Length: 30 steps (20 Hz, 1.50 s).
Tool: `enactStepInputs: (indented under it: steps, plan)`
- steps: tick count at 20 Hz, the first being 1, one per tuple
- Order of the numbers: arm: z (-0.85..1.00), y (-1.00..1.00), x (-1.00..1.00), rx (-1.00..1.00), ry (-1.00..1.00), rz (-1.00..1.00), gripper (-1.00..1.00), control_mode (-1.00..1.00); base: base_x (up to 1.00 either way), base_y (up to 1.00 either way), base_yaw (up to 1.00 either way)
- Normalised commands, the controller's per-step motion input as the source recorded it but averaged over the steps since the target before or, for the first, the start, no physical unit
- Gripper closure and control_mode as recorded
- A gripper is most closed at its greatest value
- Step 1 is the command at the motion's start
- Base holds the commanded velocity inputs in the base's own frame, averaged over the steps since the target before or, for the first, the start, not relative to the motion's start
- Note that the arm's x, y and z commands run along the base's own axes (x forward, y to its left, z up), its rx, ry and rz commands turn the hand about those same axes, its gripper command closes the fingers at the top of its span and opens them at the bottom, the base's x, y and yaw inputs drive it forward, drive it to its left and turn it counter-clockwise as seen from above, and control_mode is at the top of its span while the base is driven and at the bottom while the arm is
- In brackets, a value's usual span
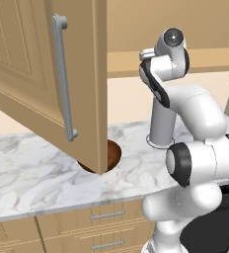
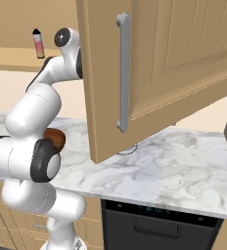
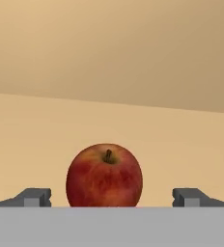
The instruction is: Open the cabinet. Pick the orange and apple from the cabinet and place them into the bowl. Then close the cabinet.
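Gleaming round red apple, dark stem dimple, between wide-spread jaws.

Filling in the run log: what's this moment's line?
cabinet door: open | gripper: open, straddling apple | bowl: on counter

A white-and-grey marbled countertop spans the scene. Low drawers with short horizontal handles sit beneath it. A black appliance front with a recessed handle sits under the counter. A small pink bottle with a dark cap stands upright on a tan shelf.
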Motion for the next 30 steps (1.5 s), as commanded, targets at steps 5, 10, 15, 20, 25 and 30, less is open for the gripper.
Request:
enactStepInputs:
  steps: [5, 10, 15, 20, 25, 30]
  plan:
    - [-0.06, 0.0, 0.27, 0.0, 0.06, 0.0, -1.0, -1.0, 0.0, 0.0, 0.0]
    - [-0.14, 0.0, 0.22, 0.01, 0.02, 0.0, -1.0, -1.0, 0.0, 0.0, 0.0]
    - [-0.14, 0.0, 0.21, 0.0, 0.0, 0.0, -1.0, -1.0, 0.0, 0.0, 0.0]
    - [-0.16, 0.0, 0.18, 0.0, 0.03, 0.0, 1.0, -1.0, 0.0, 0.0, 0.0]
    - [-0.05, 0.0, 0.02, 0.0, 0.04, 0.0, 1.0, -1.0, 0.0, 0.0, 0.0]
    - [-0.01, 0.0, -0.08, 0.0, -0.13, 0.0, 1.0, -1.0, 0.0, 0.0, 0.0]
